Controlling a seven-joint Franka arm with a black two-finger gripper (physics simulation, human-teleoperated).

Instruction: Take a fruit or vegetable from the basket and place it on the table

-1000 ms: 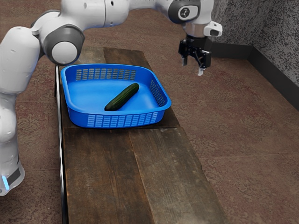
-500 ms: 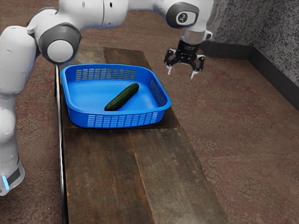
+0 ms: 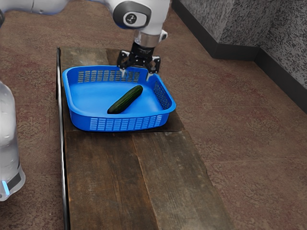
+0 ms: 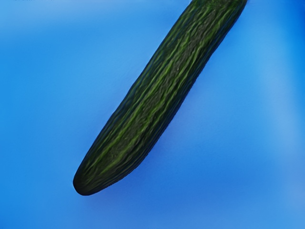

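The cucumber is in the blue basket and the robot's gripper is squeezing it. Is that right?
Not quite: the gripper isn't squeezing the cucumber. The exterior view shows its two fingers spread apart above it, with nothing between them. The cucumber is in the blue basket, just as you said.

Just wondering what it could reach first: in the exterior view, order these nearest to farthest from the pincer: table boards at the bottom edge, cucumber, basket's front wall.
1. Cucumber: below the pincer.
2. Basket's front wall: past the cucumber, facing the viewer.
3. Table boards: at the bottom edge.
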